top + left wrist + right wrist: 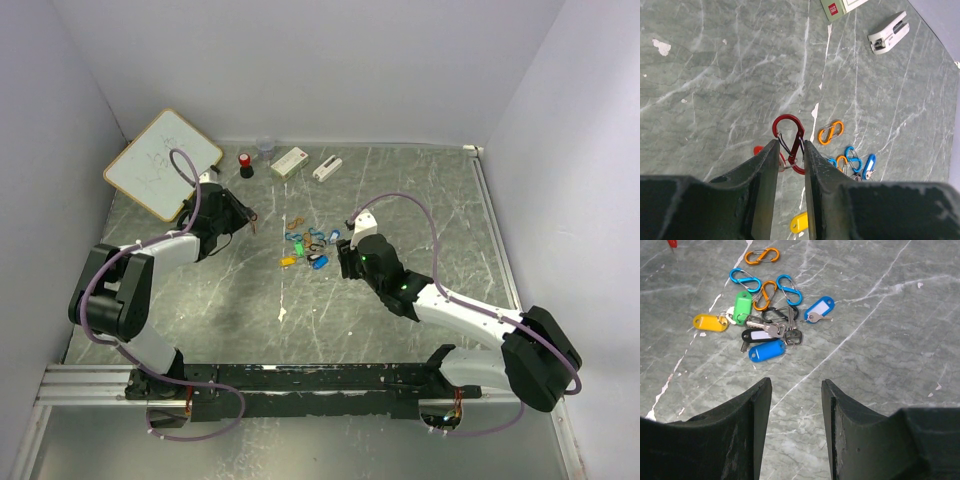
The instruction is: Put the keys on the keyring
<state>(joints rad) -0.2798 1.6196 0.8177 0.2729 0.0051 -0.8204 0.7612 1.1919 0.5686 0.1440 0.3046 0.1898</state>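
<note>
**Right gripper** [796,382]: jaws part-open, nothing between them, poised over the grey-green marbled tabletop [880,340].

**Keys** [766,351]: small metal keys with blue, green, yellow and black plastic tags. They are heaped among blue and orange S-shaped clips [761,256], just ahead and left of the right fingertips.

**Left gripper** [792,142]: jaws narrowly parted, with a red metal carabiner [788,116] in the gap at the tips. They grip it.
</note>
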